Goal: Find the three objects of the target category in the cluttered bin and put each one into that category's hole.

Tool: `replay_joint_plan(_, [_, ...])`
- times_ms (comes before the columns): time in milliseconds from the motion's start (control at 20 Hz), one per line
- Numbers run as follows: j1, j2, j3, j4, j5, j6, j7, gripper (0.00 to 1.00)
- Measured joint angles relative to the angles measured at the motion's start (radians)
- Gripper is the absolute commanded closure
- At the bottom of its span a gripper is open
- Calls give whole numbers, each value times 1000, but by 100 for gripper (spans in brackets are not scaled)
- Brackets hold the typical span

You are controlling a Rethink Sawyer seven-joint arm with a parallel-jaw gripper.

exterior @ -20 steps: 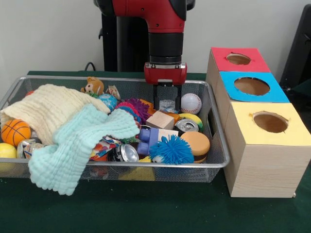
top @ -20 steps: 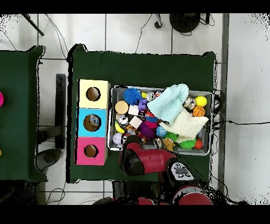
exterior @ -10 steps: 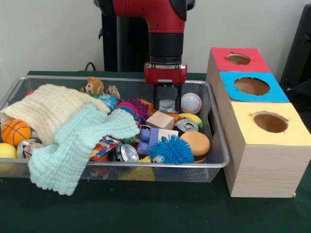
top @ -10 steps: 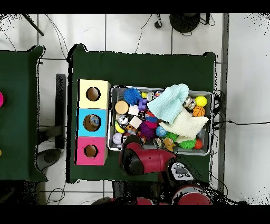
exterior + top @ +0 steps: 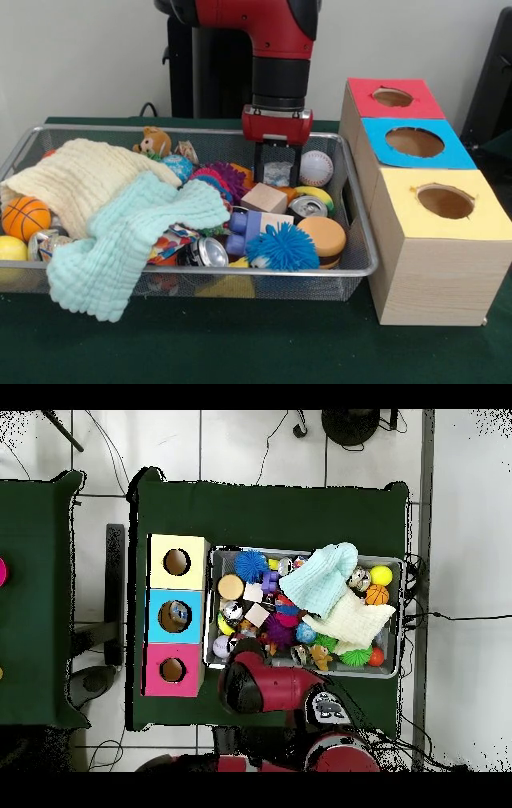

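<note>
Front view, claw (image 5: 277, 170) spread apart over crowded bin (image 5: 359, 240), baseball (image 5: 315, 169) just beside, near bin's edge.

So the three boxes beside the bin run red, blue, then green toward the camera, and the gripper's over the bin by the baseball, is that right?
Not quite. In the front view the nearest box is yellow, not green. The rest holds: the red box is farthest, the blue box sits in the middle, and the gripper hangs over the bin next to the baseball.

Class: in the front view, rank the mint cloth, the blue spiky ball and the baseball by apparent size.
Largest to smallest:
1. mint cloth
2. blue spiky ball
3. baseball
The baseball lies farther from the camera, so ranks 2 and 3 are unsure.
</note>
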Motion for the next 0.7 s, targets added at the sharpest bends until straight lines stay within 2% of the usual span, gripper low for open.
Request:
replay_joint_plan(250, [30, 3, -18, -1, 43, 0, 0, 0])
replay_joint_plan(700, [39, 3, -27, -1, 58, 0, 0, 0])
